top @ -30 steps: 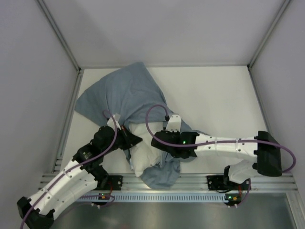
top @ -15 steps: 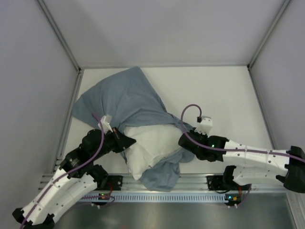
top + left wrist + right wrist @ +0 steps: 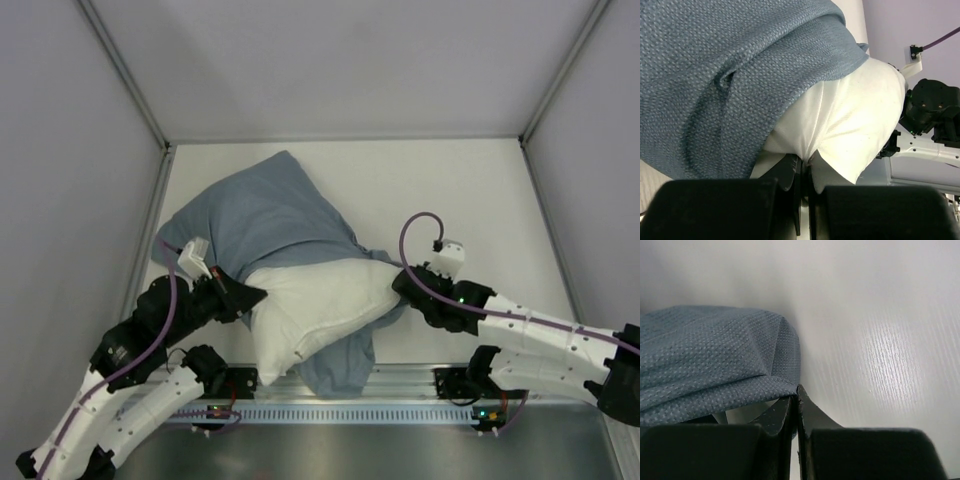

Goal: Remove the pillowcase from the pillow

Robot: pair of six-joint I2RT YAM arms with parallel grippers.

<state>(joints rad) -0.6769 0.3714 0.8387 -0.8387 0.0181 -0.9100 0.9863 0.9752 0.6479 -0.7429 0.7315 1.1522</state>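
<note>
Currently, the tabletop (image 3: pixel 480 200) has all the items mostly in its left half, from the near edge almost to the far edge.

Pillowcase (image 3: pixel 265 210): the bulk is heaped toward the far-left corner. One flap trails under the pillow to the near edge. Only the plain blue-grey side shows.

Pillow (image 3: pixel 315 300): white, plump and largely exposed, lying close to the near edge, left of centre. Its long axis runs roughly along the near edge, with the right end tipped slightly toward the far edge. The far long side is tucked under the cloth.

Left gripper (image 3: pixel 250 296): clenched on a fold of white pillow fabric at the pillow's left end. The wrist view shows the jaws closed on it.

Right gripper (image 3: pixel 398 283): clenched on the pillowcase hem at the pillow's right end, with cloth draped over the jaws.

Key relation: the pillow lies between the two grippers along its long axis, each arm at its own end.

Judgement: the next move is a release for a new grip. The right gripper lets go of the hem, and the left soon opens too. The cloth heaped far-left, away from the held hem, may drag.
</note>
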